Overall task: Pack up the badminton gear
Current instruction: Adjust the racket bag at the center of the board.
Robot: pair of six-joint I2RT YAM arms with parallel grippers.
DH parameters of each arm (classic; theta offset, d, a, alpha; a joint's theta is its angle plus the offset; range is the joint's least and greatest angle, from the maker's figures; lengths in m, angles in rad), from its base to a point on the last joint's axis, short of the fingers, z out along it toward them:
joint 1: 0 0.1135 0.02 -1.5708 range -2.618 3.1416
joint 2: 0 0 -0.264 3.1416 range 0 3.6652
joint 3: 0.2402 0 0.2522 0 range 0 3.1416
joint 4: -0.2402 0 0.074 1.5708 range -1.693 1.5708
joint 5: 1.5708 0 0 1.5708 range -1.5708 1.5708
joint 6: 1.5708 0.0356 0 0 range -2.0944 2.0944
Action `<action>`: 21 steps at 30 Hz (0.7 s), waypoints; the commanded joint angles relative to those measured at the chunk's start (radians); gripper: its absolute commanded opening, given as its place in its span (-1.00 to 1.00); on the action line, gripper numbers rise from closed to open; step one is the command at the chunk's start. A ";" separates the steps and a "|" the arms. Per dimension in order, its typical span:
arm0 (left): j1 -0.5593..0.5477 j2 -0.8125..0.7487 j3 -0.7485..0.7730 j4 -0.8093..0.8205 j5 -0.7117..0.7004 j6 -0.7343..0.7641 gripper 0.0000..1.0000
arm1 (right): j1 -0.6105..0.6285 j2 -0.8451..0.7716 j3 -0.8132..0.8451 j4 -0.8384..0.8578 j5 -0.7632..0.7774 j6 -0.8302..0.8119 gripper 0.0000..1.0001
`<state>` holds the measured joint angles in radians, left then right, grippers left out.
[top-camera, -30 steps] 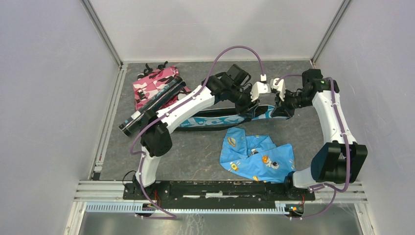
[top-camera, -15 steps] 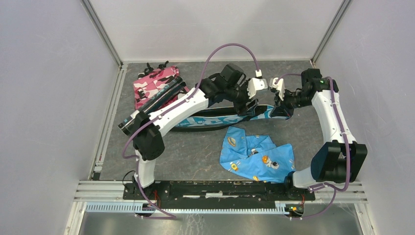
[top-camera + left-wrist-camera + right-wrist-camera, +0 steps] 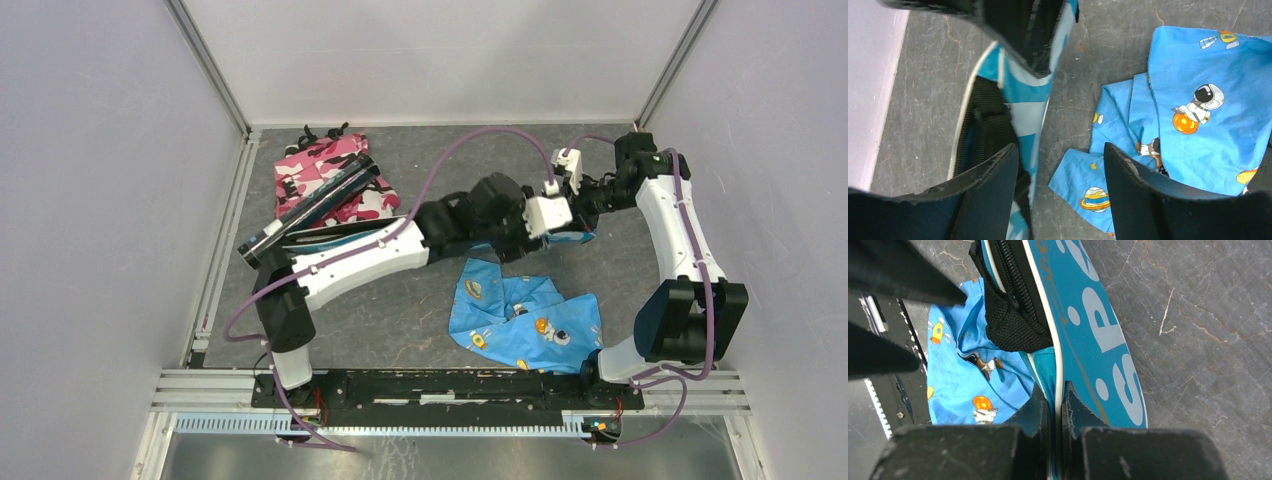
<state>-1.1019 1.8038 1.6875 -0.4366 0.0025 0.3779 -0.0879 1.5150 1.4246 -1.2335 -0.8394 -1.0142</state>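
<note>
Right gripper [image 3: 1057,395]: jaws pinched nearly together on the rim of the blue "SPORT" cover [image 3: 1098,325], with only the thin piped edge between the fingers.

Cover: bright blue fabric with big pale-blue letters; I can read "SP" from the right wrist. A white piping line runs along the edge. A black zipper [image 3: 1013,275] follows the rim and a black webbing strap [image 3: 1013,325] bunches just beside it. The held end seems raised off the table [image 3: 420,310], though I can't say that for certain.

From above, the cover stretches across the middle of the table, from near the black tube [image 3: 318,203] on the left to the right gripper. My left arm hides most of it.

Left gripper [image 3: 1060,155]: fingers spread wide, nothing between them. It hangs over the cover's strap side. The bare table and a corner of the cartoon-print cloth [image 3: 525,320] show through the gap.

Tube: black cylinder lying diagonally across the pink camouflage bag [image 3: 325,165] at the far left, well apart from both grippers.

Cloth: crumpled, just on the near side of the cover.
</note>
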 commanded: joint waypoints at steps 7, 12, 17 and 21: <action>-0.069 0.019 -0.079 0.220 -0.416 0.096 0.22 | -0.019 0.013 0.015 -0.020 -0.125 0.104 -0.99; -0.068 0.044 -0.090 0.279 -0.468 0.152 0.12 | -0.018 0.007 0.002 -0.021 -0.115 0.089 -0.99; -0.065 0.074 -0.077 0.296 -0.455 0.182 -0.08 | -0.018 -0.001 0.006 -0.022 -0.100 0.078 -0.99; -0.048 0.103 -0.044 0.282 -0.418 0.168 -0.34 | -0.019 -0.005 0.012 -0.022 -0.080 0.073 -0.99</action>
<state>-1.1656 1.8729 1.5986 -0.2005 -0.4282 0.5182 -0.1001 1.5265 1.4273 -1.2350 -0.8600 -0.9447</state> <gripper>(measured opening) 0.389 0.077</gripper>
